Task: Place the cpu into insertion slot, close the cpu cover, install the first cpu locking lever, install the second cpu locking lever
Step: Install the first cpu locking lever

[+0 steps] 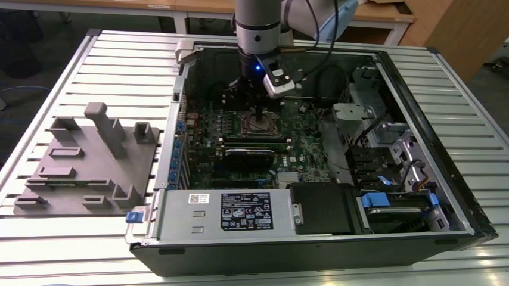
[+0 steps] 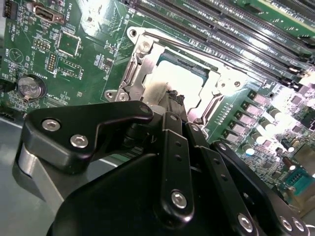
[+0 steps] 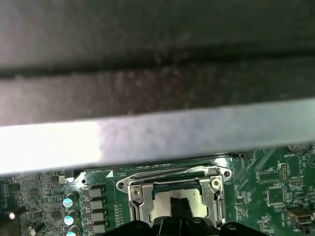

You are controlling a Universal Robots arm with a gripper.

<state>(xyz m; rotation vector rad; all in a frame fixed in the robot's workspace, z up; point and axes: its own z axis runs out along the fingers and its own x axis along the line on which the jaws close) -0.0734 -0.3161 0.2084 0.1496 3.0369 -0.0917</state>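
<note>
The gripper's (image 2: 172, 98) own black linkage is blocking its fingertips in the second wrist view, so I cannot tell how far they are parted or whether they are gripping anything. It is hovering over the insertion slot (image 2: 184, 78). The cpu (image 2: 182, 73), glaring silvery, seems to be lying inside, with the cpu cover (image 2: 135, 73) framing it. Memory slots (image 2: 236, 34) are running beyond.

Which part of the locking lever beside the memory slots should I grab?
Likely the bent end of the locking lever, at a corner of the cpu cover; the rest is a thin rod lying low between cover and memory slots. Come from above, claw straddling the rod crosswise.
</note>
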